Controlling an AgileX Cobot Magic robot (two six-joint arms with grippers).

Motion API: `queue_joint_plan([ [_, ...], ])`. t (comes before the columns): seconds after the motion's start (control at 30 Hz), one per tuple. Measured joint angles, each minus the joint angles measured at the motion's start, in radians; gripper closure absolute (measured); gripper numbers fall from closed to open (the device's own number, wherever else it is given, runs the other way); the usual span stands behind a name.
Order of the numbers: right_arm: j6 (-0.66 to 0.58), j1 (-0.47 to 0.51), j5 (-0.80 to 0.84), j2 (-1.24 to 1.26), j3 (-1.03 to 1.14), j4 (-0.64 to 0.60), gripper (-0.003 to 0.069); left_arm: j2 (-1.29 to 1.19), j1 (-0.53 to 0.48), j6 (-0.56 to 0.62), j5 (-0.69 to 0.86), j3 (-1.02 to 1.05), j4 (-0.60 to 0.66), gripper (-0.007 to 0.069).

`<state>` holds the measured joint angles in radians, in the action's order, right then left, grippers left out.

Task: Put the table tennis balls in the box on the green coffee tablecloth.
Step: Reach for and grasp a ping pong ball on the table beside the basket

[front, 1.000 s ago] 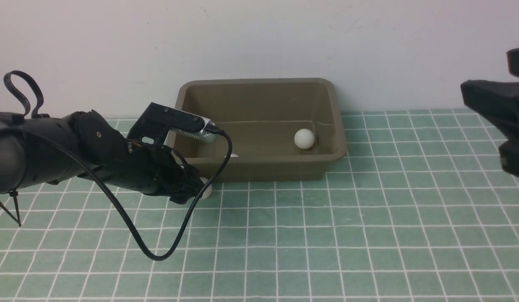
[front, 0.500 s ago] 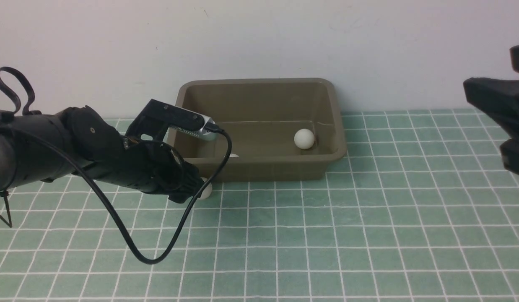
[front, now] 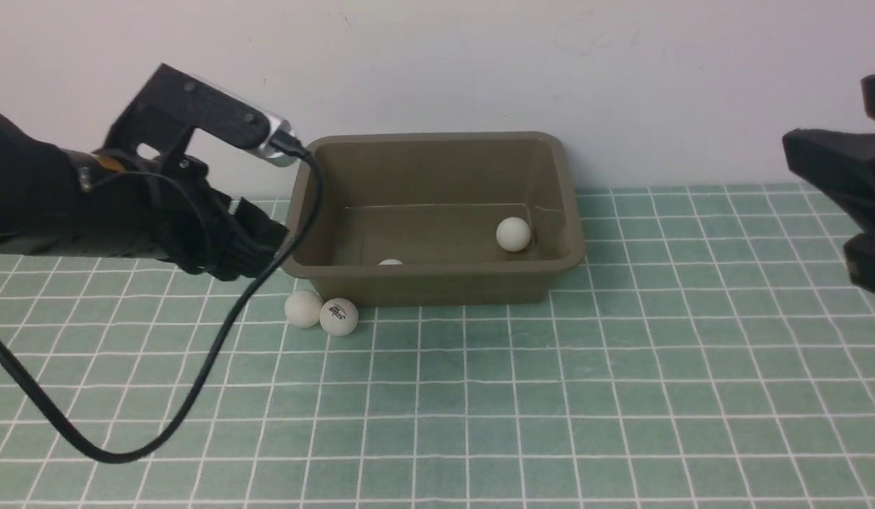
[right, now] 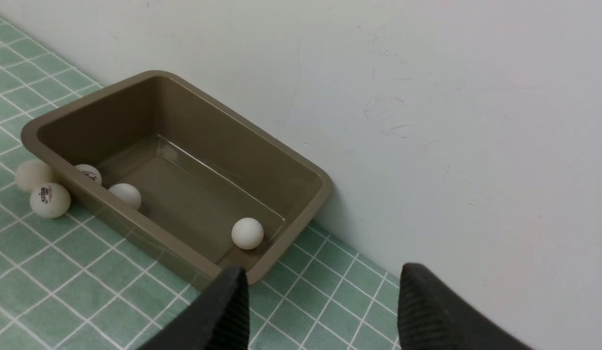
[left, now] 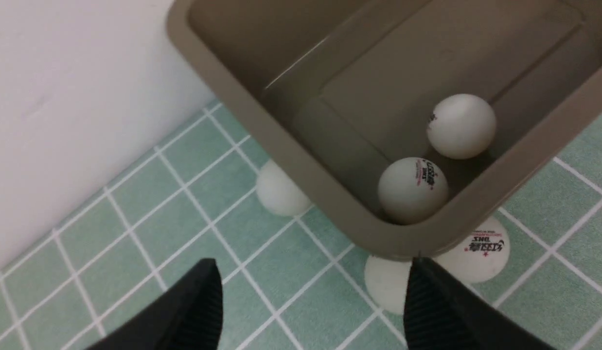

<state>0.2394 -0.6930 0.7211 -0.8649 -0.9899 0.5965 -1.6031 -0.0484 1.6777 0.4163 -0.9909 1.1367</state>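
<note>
The olive-brown box (front: 437,281) stands at the back of the green checked tablecloth (front: 550,396). Three white balls lie inside it: one at the right (front: 513,234) and two in the near left corner (left: 412,189) (left: 460,125). Two more balls touch each other on the cloth in front of that corner (front: 302,309) (front: 338,316). Another ball (left: 280,192) lies against the box's left side. My left gripper (front: 264,244) (left: 313,265) is open and empty, raised above the cloth left of the box. My right gripper (front: 826,205) (right: 324,270) is open and empty at the far right.
A white wall (front: 437,63) stands right behind the box. The left arm's black cable (front: 197,396) loops down onto the cloth at the front left.
My left gripper has risen and drawn back to the left from the balls at the box's front left corner, uncovering both balls. The right arm has barely moved.
</note>
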Motion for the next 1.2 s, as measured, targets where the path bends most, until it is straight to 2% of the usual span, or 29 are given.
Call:
queue_joint_plan([
  [0.17, 0.000, 0.000, 0.000, 0.000, 0.000, 0.003, 0.0274, -0.062, 0.000, 0.226, 0.012, 0.000, 0.158, 0.0174],
  [0.27, 0.000, 0.000, 0.000, 0.000, 0.000, 0.003, 0.0274, -0.086, 0.000, 0.305, 0.043, 0.000, 0.194, 0.0174],
  [0.43, 0.000, 0.000, 0.000, 0.000, 0.000, 0.003, 0.0274, -0.115, -0.004, 0.370, 0.132, 0.000, 0.185, 0.0174],
  [0.7, 0.000, 0.000, 0.000, 0.000, 0.000, 0.003, 0.0274, -0.207, -0.066, 0.386, 0.217, 0.000, 0.144, 0.0174],
  [0.93, 0.000, 0.000, 0.000, 0.000, 0.000, 0.006, 0.0274, -0.329, -0.068, 0.494, 0.290, -0.011, 0.271, 0.0174],
  [1.2, 0.000, 0.000, 0.000, 0.000, 0.000, 0.006, 0.0274, -0.380, -0.068, 0.612, 0.290, -0.011, 0.409, 0.0174],
])
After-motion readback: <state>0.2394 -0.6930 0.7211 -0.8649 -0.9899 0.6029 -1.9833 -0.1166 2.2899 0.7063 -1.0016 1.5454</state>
